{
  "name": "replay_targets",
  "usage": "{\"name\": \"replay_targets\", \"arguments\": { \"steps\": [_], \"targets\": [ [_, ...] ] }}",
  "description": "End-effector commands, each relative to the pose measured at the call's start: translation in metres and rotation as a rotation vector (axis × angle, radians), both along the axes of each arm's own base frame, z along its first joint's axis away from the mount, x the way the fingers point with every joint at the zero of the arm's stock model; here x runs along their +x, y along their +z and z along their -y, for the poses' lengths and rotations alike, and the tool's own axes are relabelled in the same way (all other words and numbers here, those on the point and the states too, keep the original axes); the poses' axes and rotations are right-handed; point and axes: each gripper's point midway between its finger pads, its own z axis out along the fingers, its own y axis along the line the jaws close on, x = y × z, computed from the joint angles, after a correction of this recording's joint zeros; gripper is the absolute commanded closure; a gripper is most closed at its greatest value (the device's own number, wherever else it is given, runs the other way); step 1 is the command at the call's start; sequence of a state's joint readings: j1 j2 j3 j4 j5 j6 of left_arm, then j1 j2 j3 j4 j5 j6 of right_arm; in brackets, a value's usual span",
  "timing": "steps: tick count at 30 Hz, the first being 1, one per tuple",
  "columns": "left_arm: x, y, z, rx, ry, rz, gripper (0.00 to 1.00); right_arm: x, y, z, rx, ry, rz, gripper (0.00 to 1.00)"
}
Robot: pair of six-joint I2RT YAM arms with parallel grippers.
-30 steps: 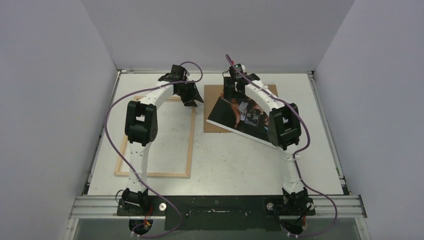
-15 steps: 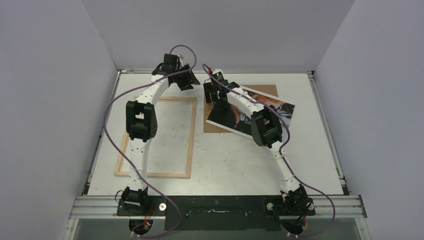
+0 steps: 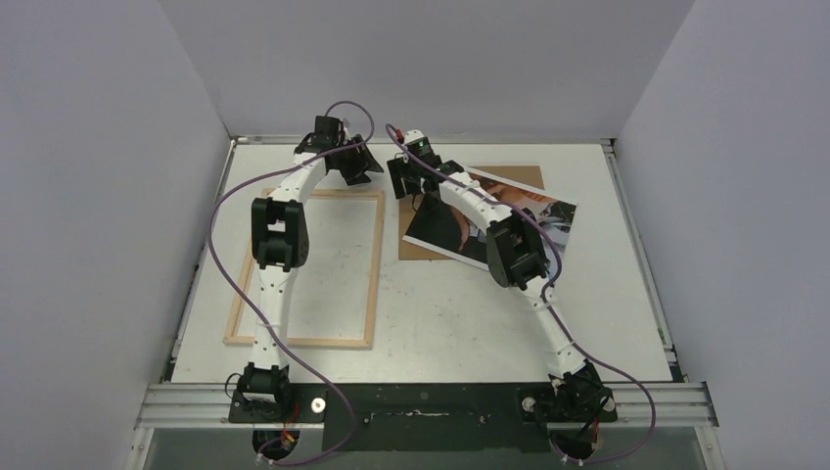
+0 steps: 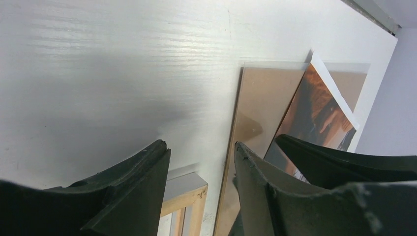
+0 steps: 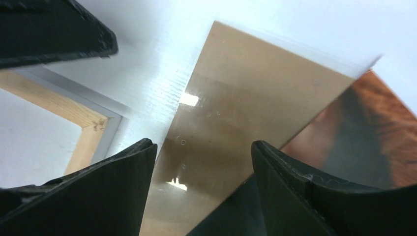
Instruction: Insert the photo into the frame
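Frame (image 3: 376,264) lies flat on the left half of the white surface (image 3: 450,313), bare-wood side up, the surface showing through its opening; photo (image 3: 540,209) lies apart from it to the right, face up, skewed across a brown backing board (image 3: 416,251), its right end past the board's edge; photo not in the frame. Left tool (image 3: 360,166) hangs near the frame's far right corner; jaws apart, bare surface, the frame's corner and the board's edge between them in the left wrist view. Right tool (image 3: 404,184) hangs just beside it, over the board's far left corner; jaws apart, clamped on nothing; between them the board's face, glossy with glints. Whether the two tools touch, cannot tell.
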State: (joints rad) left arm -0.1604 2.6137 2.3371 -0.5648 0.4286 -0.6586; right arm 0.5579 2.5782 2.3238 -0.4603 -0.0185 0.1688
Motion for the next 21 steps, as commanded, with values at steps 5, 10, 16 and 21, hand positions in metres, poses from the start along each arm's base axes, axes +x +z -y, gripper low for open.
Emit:
{"name": "replay_targets", "arguments": {
  "steps": [5, 10, 16, 21],
  "targets": [
    [0.014, 0.019, 0.006, -0.096, -0.012, 0.046, 0.49, 0.000, -0.021, -0.010, 0.025, 0.024, -0.027, 0.27],
    [0.011, 0.009, 0.018, -0.138, -0.047, 0.033, 0.47, -0.017, -0.040, -0.005, 0.003, 0.036, -0.099, 0.26],
    [0.004, -0.005, 0.027, -0.193, -0.075, -0.019, 0.47, -0.051, -0.053, -0.014, 0.041, 0.111, -0.196, 0.26],
    [0.002, -0.008, 0.032, -0.230, -0.096, -0.026, 0.47, -0.063, -0.052, -0.017, 0.065, 0.146, -0.223, 0.26]
  ]
}}
